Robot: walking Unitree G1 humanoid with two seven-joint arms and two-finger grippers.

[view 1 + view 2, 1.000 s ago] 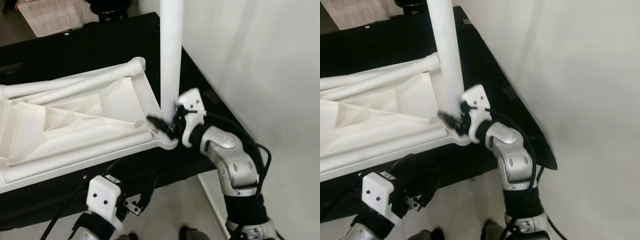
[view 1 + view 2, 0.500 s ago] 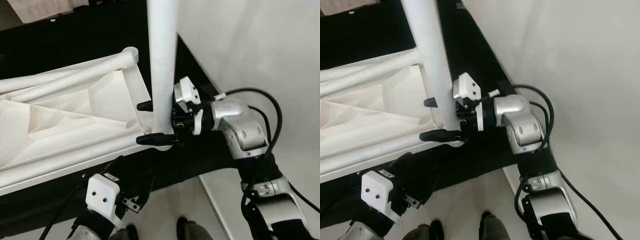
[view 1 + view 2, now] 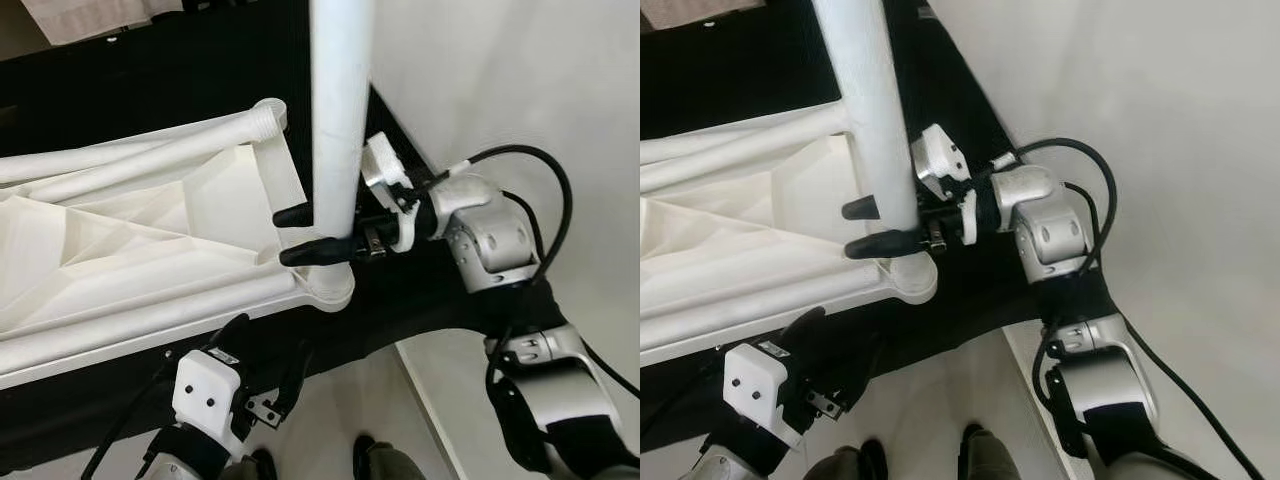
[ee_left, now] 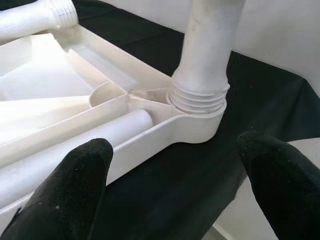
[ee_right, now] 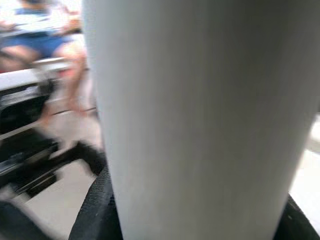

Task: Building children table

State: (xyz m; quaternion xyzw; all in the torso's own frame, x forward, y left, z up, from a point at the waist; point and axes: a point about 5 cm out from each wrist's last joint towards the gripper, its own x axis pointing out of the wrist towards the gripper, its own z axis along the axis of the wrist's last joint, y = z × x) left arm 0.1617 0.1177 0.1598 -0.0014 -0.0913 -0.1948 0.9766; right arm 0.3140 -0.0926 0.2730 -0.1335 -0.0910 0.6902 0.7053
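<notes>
The white plastic table top (image 3: 130, 240) lies upside down on a black cloth-covered surface (image 3: 150, 80). A white table leg (image 3: 338, 120) stands upright in its near right corner socket (image 3: 330, 285), with the threads showing at the socket (image 4: 200, 97). My right gripper (image 3: 290, 237) reaches in from the right, shut on this leg just above the socket, one black finger on each side. Close up, the leg (image 5: 200, 115) sits between those fingers. My left gripper (image 4: 177, 160) hangs open below the table edge, its fingers (image 3: 232, 335) pointing up at the corner.
A loose leg with a threaded end (image 3: 268, 112) lies along the far rim of the table top, and another (image 4: 75, 145) lies inside the near rim. A white wall (image 3: 520, 90) stands close on the right. Shoes (image 3: 375, 460) are on the floor. A blurred seated person (image 5: 40, 30) is in the background.
My right arm has swung its elbow up and turned the gripper, which is now level and holds the leg a little higher above the socket. The left gripper has stayed put.
</notes>
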